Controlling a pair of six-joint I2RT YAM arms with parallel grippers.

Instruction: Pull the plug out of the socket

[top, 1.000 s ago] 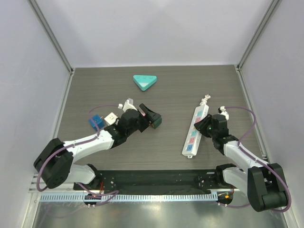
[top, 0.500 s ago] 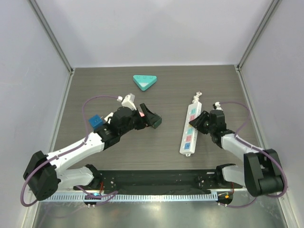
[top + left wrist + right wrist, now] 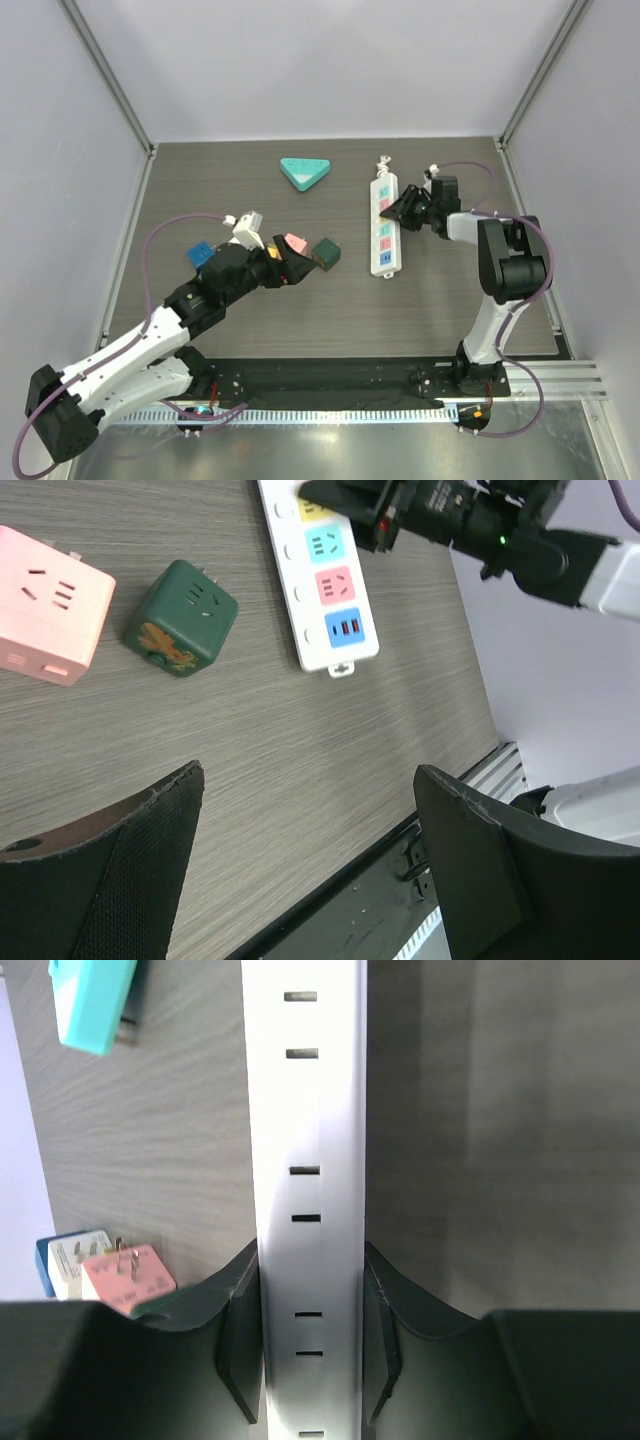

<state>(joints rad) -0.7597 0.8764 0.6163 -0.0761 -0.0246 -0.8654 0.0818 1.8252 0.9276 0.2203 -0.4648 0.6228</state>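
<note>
The socket, a long white power strip (image 3: 385, 225), lies on the table right of centre, knotted cord at the far end and blue label at the near end. My right gripper (image 3: 403, 210) is shut on its far half from the right side. In the right wrist view the fingers (image 3: 240, 1350) press both sides of the strip (image 3: 307, 1160). The outlets seen in the left wrist view (image 3: 322, 575) are empty. A dark green plug cube (image 3: 325, 252) with prongs lies free on the table (image 3: 180, 618). My left gripper (image 3: 287, 265) is open and empty just left of it (image 3: 310, 880).
A pink plug cube (image 3: 293, 243) lies beside the green one (image 3: 45, 605). A blue cube (image 3: 200, 255) sits by the left arm. A teal triangular block (image 3: 303, 171) lies at the back centre (image 3: 90, 1000). Walls enclose three sides.
My right gripper carried the power strip farther back and turned it almost straight. My left gripper rose from beside the dark green cube and drew back to the left.
</note>
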